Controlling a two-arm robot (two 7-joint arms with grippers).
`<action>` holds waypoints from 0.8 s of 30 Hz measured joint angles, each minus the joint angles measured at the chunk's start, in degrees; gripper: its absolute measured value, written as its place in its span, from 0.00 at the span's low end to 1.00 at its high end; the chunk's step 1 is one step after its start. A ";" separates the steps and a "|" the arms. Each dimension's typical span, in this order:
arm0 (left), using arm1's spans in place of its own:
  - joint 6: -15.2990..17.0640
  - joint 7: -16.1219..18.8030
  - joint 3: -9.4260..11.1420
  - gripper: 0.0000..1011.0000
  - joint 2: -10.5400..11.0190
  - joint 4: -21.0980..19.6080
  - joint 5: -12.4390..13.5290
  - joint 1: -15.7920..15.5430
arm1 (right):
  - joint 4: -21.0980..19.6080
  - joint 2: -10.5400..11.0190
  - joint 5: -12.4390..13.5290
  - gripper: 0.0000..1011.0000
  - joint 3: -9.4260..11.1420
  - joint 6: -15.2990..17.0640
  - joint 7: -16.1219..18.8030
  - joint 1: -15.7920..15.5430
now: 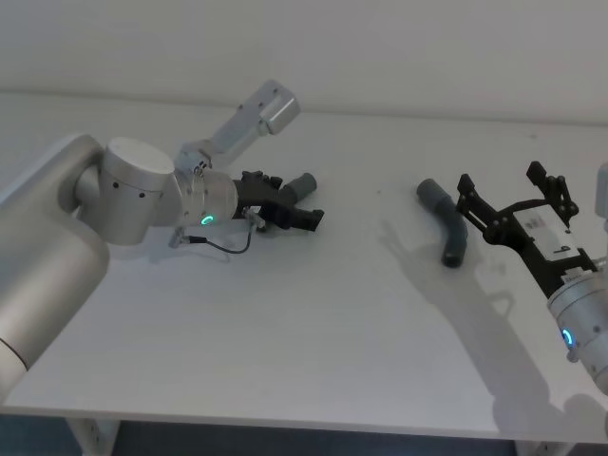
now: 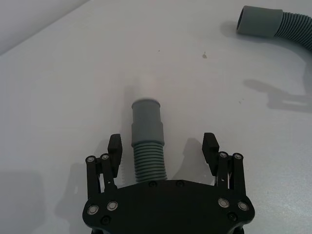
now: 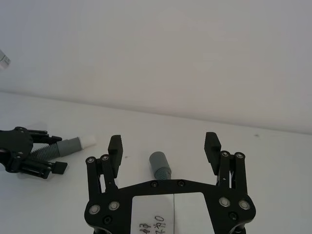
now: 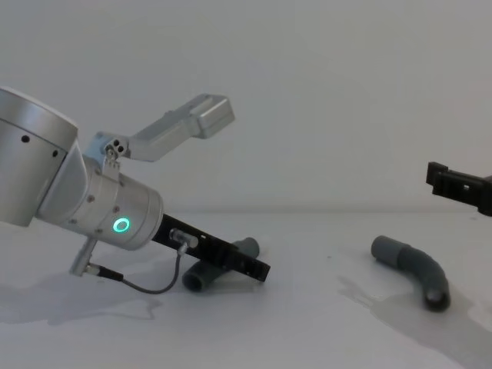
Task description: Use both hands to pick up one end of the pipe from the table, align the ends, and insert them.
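Plain white bench (image 1: 313, 361) against a white wall (image 4: 323, 92), a pipe half at each side.
Left gripper (image 2: 162, 141), spread, sits low at left with the left piece (image 2: 147, 131) between its fingers. Right gripper (image 1: 502, 180), spread too, hangs just right of the right piece (image 1: 446, 223). The right wrist view shows the left piece's white tip (image 3: 88, 142).

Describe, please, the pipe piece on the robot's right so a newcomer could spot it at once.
On the white table, look right, beside the open right claw. The bent grey pipe piece lies free, whereas its twin sits inside the open left claw.
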 joint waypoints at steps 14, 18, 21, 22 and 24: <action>-0.42 -1.68 0.11 0.86 -0.45 2.00 0.30 -1.08 | 0.00 0.00 0.00 0.99 0.00 0.00 0.00 0.00; -0.46 -1.87 0.12 0.73 -0.52 2.19 0.32 -1.18 | 0.00 0.00 -0.01 0.99 0.00 0.00 0.00 0.00; -0.49 -1.99 0.14 0.68 -0.54 2.35 0.34 -1.27 | 0.00 0.00 0.00 0.99 0.00 0.00 0.00 0.00; -0.50 -2.06 0.14 0.64 -0.55 2.41 0.35 -1.30 | 0.00 0.00 0.00 0.99 0.00 0.00 0.00 0.00; -0.52 -2.12 0.15 0.58 -0.57 2.50 0.36 -1.35 | 0.00 0.00 0.00 0.99 0.00 0.00 0.00 0.00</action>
